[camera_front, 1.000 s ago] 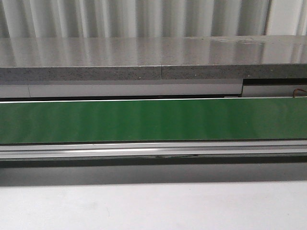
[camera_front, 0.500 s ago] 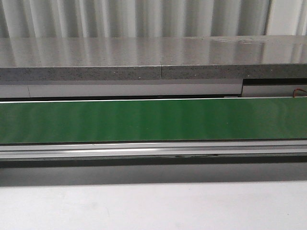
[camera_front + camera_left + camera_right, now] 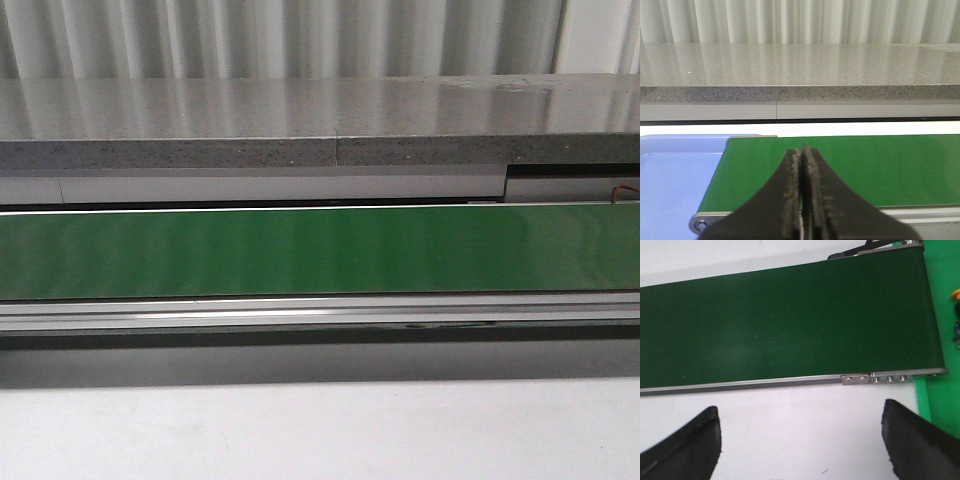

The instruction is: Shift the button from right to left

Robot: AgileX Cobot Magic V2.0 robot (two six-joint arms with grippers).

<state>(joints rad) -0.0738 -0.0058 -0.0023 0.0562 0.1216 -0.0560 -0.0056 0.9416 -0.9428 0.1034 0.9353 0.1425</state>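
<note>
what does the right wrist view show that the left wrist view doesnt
Only the right wrist view shows the right end effector, open with its fingers wide apart over a white surface, a bright green tray past the belt's end, and a yellow bit at the frame edge that may be the button, mostly cut off.

Only the left wrist view shows the left end effector, shut with fingers pressed together, a blue tray beside the belt's end, and a grey stone counter behind.

Both show the dark green conveyor belt, with nothing on the stretch in view.
</note>
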